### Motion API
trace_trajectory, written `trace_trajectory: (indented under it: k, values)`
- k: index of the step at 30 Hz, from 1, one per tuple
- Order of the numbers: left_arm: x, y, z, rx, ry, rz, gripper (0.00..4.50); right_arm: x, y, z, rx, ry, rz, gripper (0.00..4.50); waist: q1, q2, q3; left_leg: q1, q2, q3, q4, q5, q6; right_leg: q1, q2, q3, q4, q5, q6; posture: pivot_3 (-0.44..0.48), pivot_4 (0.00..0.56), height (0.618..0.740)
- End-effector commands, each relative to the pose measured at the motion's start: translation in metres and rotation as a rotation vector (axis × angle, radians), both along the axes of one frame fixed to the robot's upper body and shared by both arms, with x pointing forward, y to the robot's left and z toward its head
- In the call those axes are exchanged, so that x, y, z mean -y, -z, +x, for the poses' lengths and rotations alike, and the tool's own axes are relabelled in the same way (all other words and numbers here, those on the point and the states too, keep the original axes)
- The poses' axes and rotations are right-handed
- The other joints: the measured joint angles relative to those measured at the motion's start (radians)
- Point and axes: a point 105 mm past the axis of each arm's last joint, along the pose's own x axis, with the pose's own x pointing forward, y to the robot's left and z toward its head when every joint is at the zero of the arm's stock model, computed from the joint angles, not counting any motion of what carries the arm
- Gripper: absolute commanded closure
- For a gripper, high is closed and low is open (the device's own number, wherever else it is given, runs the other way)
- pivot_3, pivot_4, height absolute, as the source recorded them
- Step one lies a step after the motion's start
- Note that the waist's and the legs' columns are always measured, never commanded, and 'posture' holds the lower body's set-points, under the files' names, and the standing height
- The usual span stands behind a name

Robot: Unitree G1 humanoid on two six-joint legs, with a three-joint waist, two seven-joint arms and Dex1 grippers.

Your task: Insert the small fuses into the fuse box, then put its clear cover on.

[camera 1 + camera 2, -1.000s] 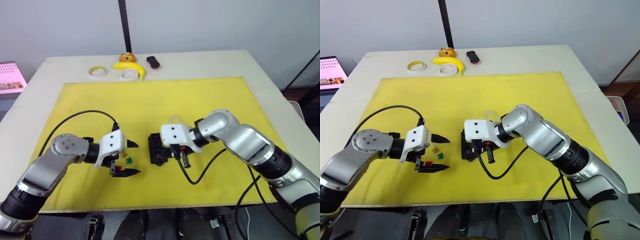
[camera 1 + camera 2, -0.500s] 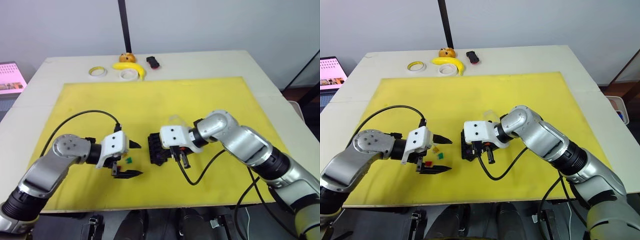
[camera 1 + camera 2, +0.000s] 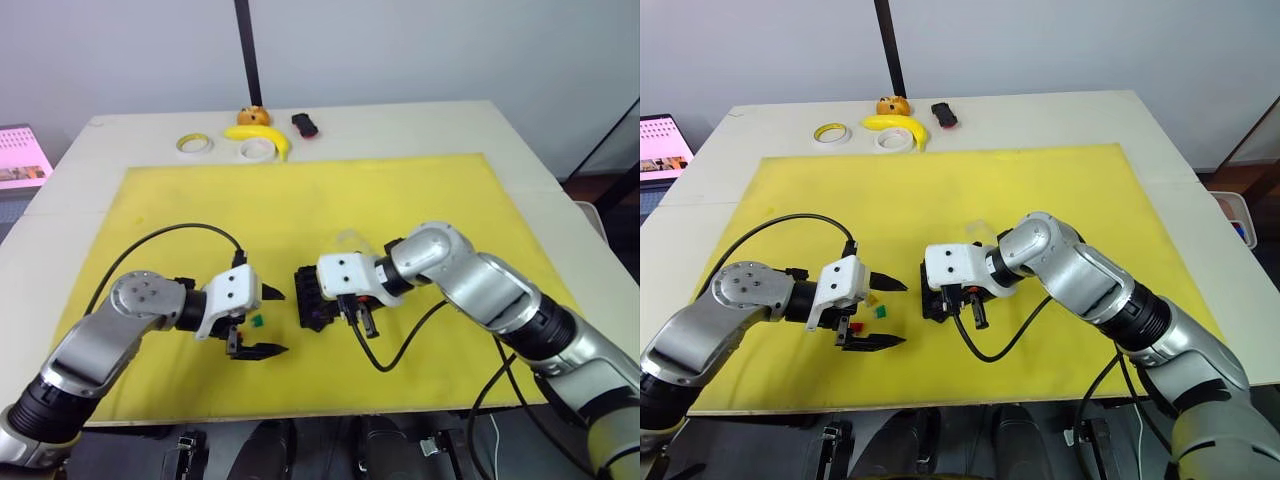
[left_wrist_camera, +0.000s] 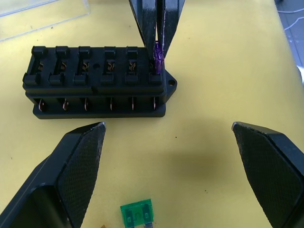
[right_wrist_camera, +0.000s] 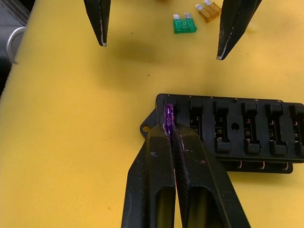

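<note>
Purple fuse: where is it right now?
The purple fuse is pinched in the right gripper at the end slot of the fuse box, the end nearest the open left gripper.

A yellow mat is spread over a pale bench. Along the far edge are set two tape rolls, a banana, a small orange object and a black-and-red object.

Purple fuse — fuse box end slot
</note>
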Motion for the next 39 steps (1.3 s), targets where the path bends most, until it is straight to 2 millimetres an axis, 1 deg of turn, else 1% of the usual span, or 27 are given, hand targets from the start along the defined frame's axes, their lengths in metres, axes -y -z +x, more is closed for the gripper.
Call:
trace_trajectory:
  k: [1, 11, 23, 39]
  values:
    - [0.002, -0.007, 0.0, 0.039, 0.014, 0.001, 0.02, -0.002, -0.016, 0.003, 0.035, -0.005, 0.025, 4.5, 0.001, 0.0, 0.0, 0.0, 0.0, 0.0, 0.0, 0.0, 0.0, 0.0, 0.0, 0.0, 0.0, 0.0, 0.0, 0.0, 0.15, 0.74]
    - [0.004, -0.007, 0.001, 0.045, 0.018, 0.0, 0.02, -0.002, -0.02, 0.004, 0.043, -0.003, 0.02, 4.5, 0.001, 0.0, 0.0, 0.0, 0.0, 0.0, 0.0, 0.0, 0.0, 0.0, 0.0, 0.0, 0.0, 0.0, 0.0, 0.0, 0.15, 0.74]
    - [0.005, -0.008, 0.002, 0.053, 0.013, -0.007, 0.02, -0.001, -0.008, 0.003, 0.019, -0.003, -0.008, 4.5, 0.001, 0.0, 0.0, 0.0, 0.0, 0.0, 0.0, 0.0, 0.0, 0.0, 0.0, 0.0, 0.0, 0.0, 0.0, 0.0, 0.15, 0.74]
    - [0.006, -0.009, 0.003, 0.058, 0.009, -0.01, 0.02, -0.002, -0.004, -0.002, 0.012, -0.038, -0.032, 4.5, 0.001, 0.0, 0.0, 0.0, 0.0, 0.0, 0.0, 0.0, 0.0, 0.0, 0.0, 0.0, 0.0, 0.0, 0.0, 0.0, 0.15, 0.74]
